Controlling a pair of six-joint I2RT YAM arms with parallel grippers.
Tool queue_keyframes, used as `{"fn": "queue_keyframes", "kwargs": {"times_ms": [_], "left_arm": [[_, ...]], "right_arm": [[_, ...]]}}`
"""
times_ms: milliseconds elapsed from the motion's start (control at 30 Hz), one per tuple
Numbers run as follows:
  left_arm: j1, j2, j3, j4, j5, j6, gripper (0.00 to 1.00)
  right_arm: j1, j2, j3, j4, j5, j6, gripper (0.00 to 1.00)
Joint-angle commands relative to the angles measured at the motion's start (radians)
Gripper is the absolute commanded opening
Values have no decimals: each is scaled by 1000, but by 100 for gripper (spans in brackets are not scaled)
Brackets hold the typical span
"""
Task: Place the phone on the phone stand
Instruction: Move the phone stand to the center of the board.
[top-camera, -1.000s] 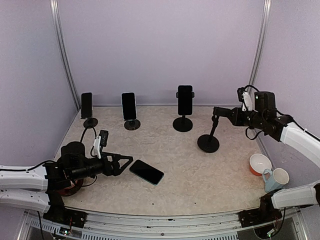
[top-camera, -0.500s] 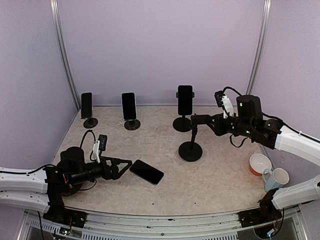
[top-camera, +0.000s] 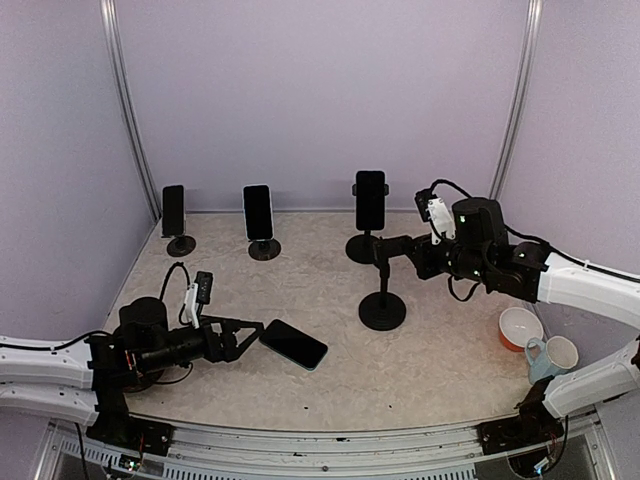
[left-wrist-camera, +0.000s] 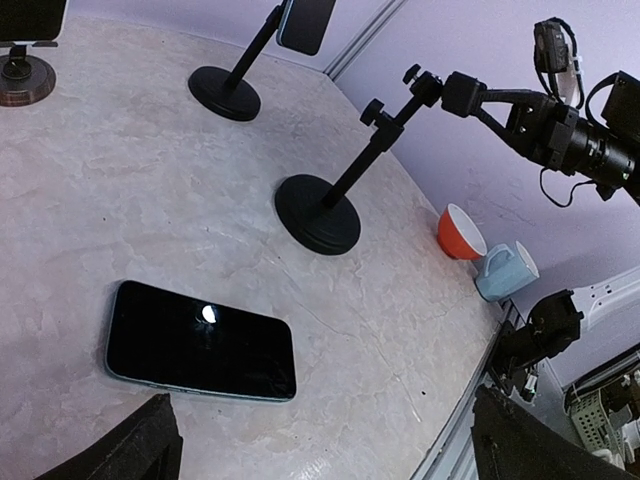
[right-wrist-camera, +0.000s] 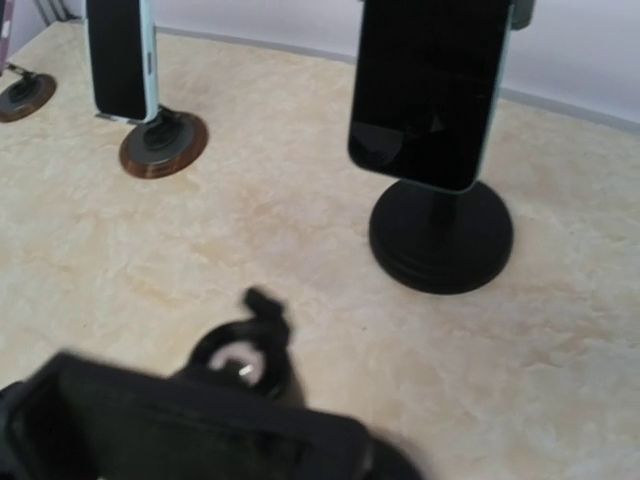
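Shifted left and nearer over the last second: phone stand (top-camera: 383, 300), now close to mid-table with its round base on the surface, just near of the far stand (top-camera: 366, 247) holding a dark handset. Gripped at its top by right gripper (top-camera: 388, 247), jaws nearly together on it. Phone (top-camera: 293, 344) flat, screen up, at near left, well apart from the phone stand. Left gripper (top-camera: 250, 338) low, just left of the phone, jaws wide apart, nothing between them. Orange bowl (top-camera: 518, 327) and blue mug (top-camera: 553, 357) at near right.
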Motion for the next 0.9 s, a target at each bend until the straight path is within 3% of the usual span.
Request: {"fn": "queue_keyframes", "kwargs": {"times_ms": [0, 500, 867], "left_arm": [[-14, -25, -17, 17, -24, -10, 99], [-26, -56, -23, 0, -38, -14, 99], [-26, -60, -25, 4, -38, -11, 99]], "right_arm": [[21, -7, 21, 118, 40, 6, 1], [30, -68, 51, 12, 19, 27, 19], [92, -96, 81, -59, -23, 12, 47]]}}
